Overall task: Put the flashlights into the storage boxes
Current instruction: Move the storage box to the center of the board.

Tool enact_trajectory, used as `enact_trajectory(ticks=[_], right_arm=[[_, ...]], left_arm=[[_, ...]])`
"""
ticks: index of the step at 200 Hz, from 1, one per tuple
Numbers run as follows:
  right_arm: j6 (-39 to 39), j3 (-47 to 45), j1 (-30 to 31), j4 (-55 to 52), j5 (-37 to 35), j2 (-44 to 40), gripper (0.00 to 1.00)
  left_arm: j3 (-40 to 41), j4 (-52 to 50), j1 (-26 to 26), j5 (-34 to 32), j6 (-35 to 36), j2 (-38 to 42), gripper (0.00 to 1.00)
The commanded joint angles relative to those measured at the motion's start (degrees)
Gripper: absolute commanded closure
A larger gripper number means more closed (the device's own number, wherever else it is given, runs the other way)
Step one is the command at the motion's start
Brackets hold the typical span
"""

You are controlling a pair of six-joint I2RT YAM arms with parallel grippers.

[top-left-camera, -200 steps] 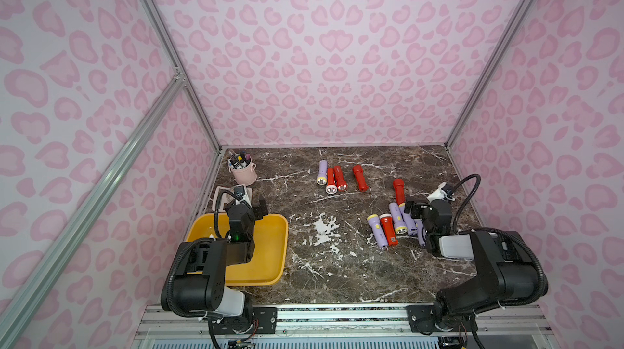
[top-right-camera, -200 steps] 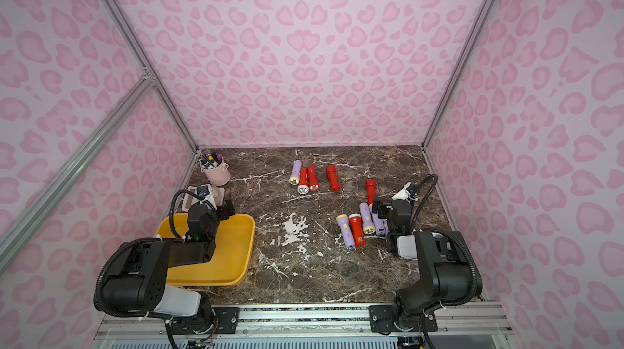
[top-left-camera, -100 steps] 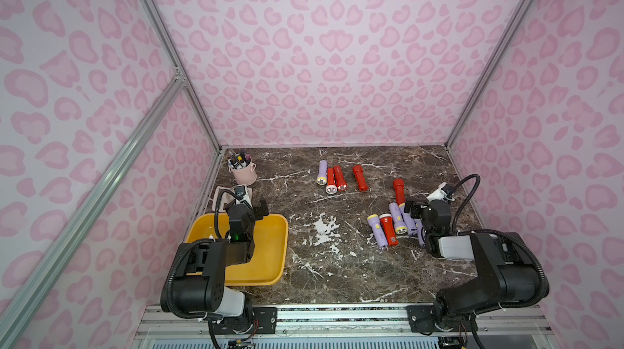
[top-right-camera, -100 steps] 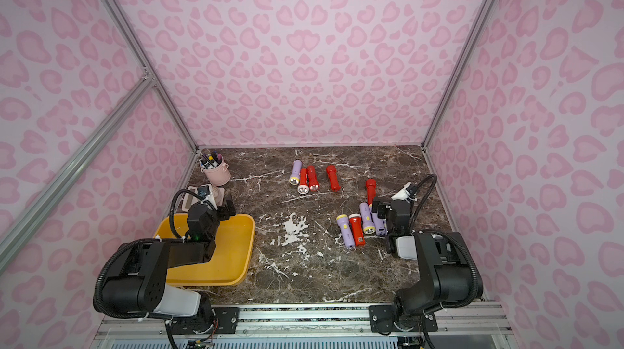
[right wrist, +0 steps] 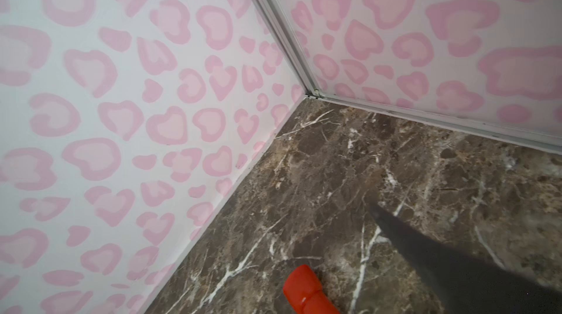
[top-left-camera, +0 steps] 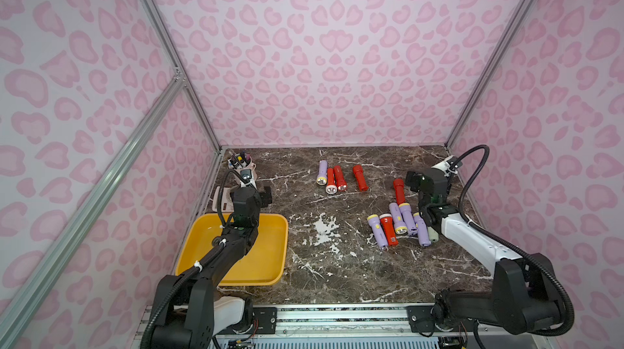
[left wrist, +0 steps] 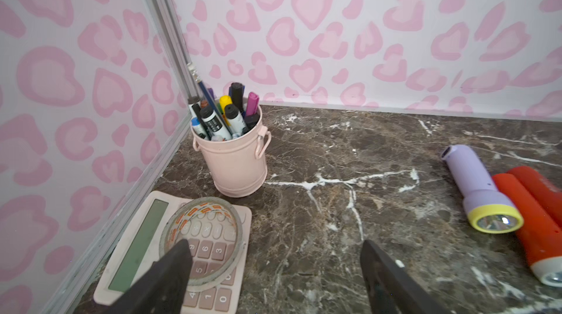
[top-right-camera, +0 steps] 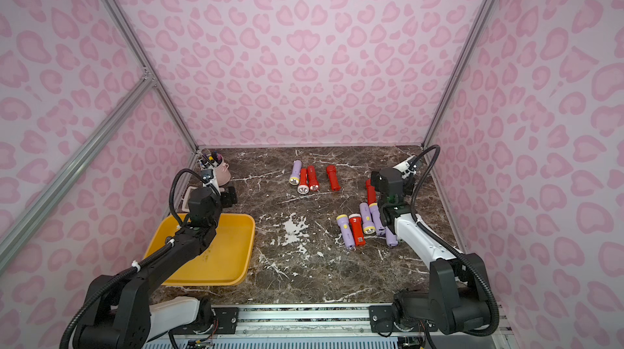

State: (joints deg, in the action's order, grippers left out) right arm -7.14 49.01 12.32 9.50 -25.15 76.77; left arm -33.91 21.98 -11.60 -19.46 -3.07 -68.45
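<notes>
Red flashlight lies just beside the right pincer (spread apart); left pincer likewise apart.

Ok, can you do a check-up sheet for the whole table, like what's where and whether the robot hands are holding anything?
Surface: brown marble-look tabletop with white veins.
Job's things: yellow tray front left, no flashlight seen in it. The flashlights are all on the tabletop: four at the back, a red flashlight by the right gripper, the rest clustered front right.
Clutter: pink pen cup and calculator with a tape roll on it, back left corner.
Grippers: left gripper open and empty; right gripper open, holding nothing.
Cables: black left cable and right cable, looping in the air.
Surroundings: pink heart-print walls, metal frame posts.
</notes>
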Motion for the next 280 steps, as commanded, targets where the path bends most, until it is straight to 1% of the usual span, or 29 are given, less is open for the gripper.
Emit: enact_trajectory(ticks=[1,7,21,36,43,71,97,114,136,177,196,216,234,237,240,247,256,271,280], right_arm=[[-3.42,4.75,1.76,-18.12,0.57,0.4,0.01],[-4.42,5.76,1.87,-19.88,2.24,0.48,0.01],[-6.36,7.09,2.08,-22.61,6.33,0.23,0.03],[-7.69,6.85,2.68,-23.3,9.85,-0.41,0.03],[-7.74,6.39,3.14,-23.06,11.33,-0.73,0.03],[-8.32,6.42,4.59,-24.52,14.09,-1.27,0.04],[-8.51,6.91,4.98,-26.04,16.76,-1.84,0.04],[-8.66,6.75,5.0,-26.78,18.29,-2.53,0.04],[-9.16,5.82,5.11,-26.74,20.34,-3.76,0.04],[-9.4,3.7,5.6,-26.87,21.23,-5.22,0.03],[-8.88,3.12,5.57,-27.58,21.02,-5.9,0.03],[-8.68,2.46,5.61,-28.12,20.66,-7.01,0.03],[-8.68,1.55,5.56,-27.57,19.9,-8.35,0.04],[-8.68,1.32,5.61,-27.37,19.76,-8.51,0.03],[-8.68,1.13,5.57,-27.09,19.59,-8.75,0.04],[-8.77,0.76,5.61,-26.74,19.28,-9.34,0.03],[-8.86,0.35,5.48,-26.4,18.87,-9.94,0.03],[-8.87,-0.04,5.31,-26.37,18.72,-10.42,0.03],[-8.94,0.06,5.08,-26.61,18.66,-10.21,0.03]], left_arm=[[-4.1,-14.24,-4.64,-7.81,-3.85,1.8,0.13],[-5.26,-17.19,-6.2,-8.23,-5.45,2.14,0.15],[-6.78,-23.95,-9.57,-9.78,-10.59,2.99,0.15],[-6.67,-29.73,-12.22,-8.14,-15.7,4.33,0.17],[-6.41,-32.17,-13.41,-8.58,-17.85,5.07,0.17],[-5.02,-39.14,-16.82,-9.5,-24.51,8.52,0.2],[-1.67,-40.6,-19.25,-7.22,-28.93,11.24,0.22],[1.08,-40.48,-20.41,-6.67,-32.02,10.95,0.23],[2.36,-40.45,-21.38,-5.42,-34.12,7.51,0.25],[0.92,-37.83,-24.7,-4.17,-35.71,-0.17,0.3],[-0.17,-36.44,-26.23,-3.15,-36.35,-4.11,0.38],[-2.29,-36.43,-28.37,-3.5,-36.74,-8.4,0.46],[-4.88,-36.9,-30.43,-4.42,-37.15,-11.54,0.61],[-5.34,-36.99,-30.84,-4.44,-37.25,-12.06,0.62],[-5.91,-37.14,-31.11,-4.51,-37.33,-12.59,0.68],[-7.12,-37.26,-32.02,-4.57,-37.57,-13.61,0.74],[-8.87,-37.36,-33.15,-4.53,-37.95,-15.06,0.79],[-11.83,-37.8,-34.89,-4.44,-38.41,-17.68,0.82],[-14.12,-38.32,-35.93,-4.53,-38.78,-19.06,0.89]])
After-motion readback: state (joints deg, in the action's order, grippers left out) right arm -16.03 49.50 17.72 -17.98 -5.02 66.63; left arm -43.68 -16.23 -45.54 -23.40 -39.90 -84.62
